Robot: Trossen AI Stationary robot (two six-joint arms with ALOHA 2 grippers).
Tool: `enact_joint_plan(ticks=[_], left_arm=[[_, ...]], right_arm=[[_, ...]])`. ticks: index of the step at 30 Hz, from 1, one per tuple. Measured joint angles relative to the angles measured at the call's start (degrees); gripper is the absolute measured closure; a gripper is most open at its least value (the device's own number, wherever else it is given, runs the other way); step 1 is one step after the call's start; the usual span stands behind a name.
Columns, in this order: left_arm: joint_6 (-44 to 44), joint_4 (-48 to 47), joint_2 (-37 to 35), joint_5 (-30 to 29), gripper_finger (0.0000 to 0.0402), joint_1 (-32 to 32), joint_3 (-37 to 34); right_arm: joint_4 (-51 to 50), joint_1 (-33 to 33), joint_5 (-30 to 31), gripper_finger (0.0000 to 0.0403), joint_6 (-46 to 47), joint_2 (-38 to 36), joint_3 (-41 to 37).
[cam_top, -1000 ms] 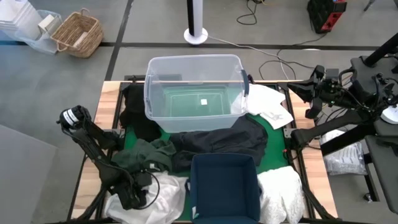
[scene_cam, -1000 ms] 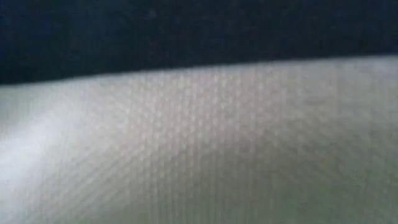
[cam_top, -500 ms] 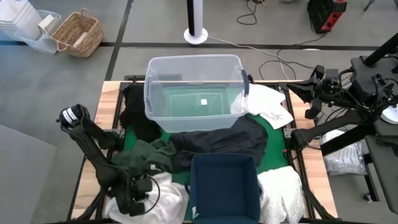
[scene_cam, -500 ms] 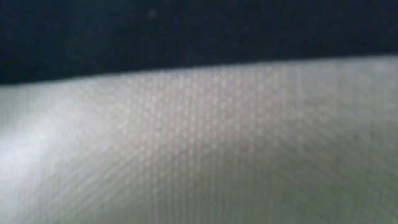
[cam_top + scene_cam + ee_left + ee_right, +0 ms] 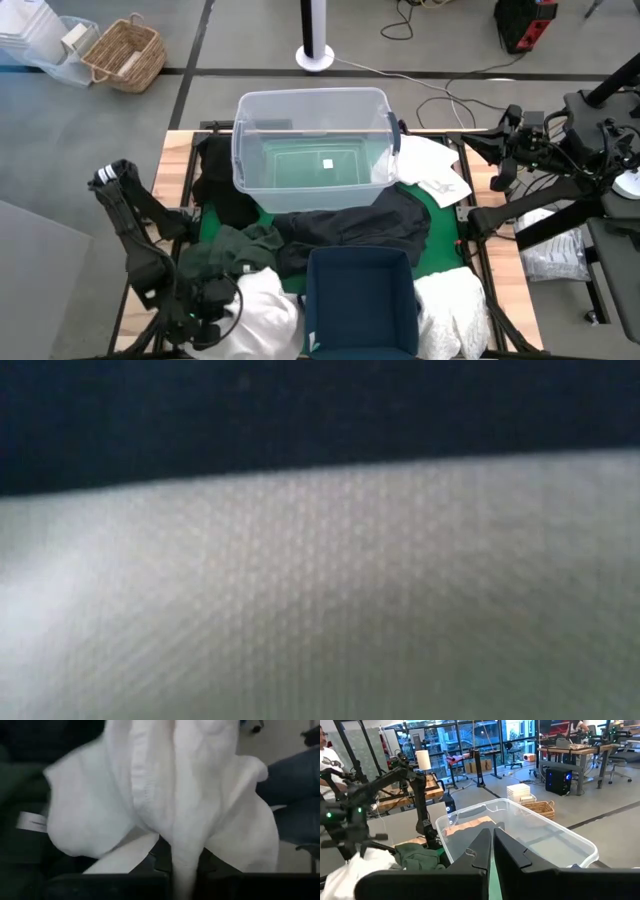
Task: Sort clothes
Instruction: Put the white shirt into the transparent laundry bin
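Nearest edge of the table point(image 5: 150, 260): the left gripper point(image 5: 212, 318) is clamped shut on a white garment point(image 5: 262, 312), bunching it up, with the navy bin point(image 5: 360, 300) right beside it and another white piece point(image 5: 450, 305) past that. Mid-table there's a dark green garment point(image 5: 230, 250) and a black one point(image 5: 350, 225) on the green mat point(image 5: 435, 235). Farther back sits the clear tub point(image 5: 312, 150), empty. The right gripper point(image 5: 490, 845) waits off the right side, fingers closed on nothing. Beyond: grey floor, a wicker basket point(image 5: 125, 52), desks.
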Motion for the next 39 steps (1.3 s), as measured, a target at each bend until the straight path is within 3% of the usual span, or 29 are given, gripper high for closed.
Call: enact_joint_plan(ticks=[6, 17, 31, 39], left_arm=[[-2.4, -13.9, -2.0, -3.9, 0.0401, -0.1, 11.7], [7.6, -21.6, -3.1, -22.3, 0.0401, -0.5, 31.9], [25.7, -21.5, 1.3, -34.1, 0.0401, -0.5, 51.5], [44.0, -14.4, 4.7, -43.2, 0.0401, -0.2, 63.5]], right_arm=[[0.0, 0.0, 0.0, 0.0390, 0.0, 0.0, 0.0], [0.0, 0.0, 0.0, 0.0390, -0.6, 0.0, -0.4], [0.0, 0.0, 0.6, 0.0390, -0.7, 0.0, -0.5], [0.0, 0.0, 1.7, 0.0390, -1.2, 0.0, -0.5]])
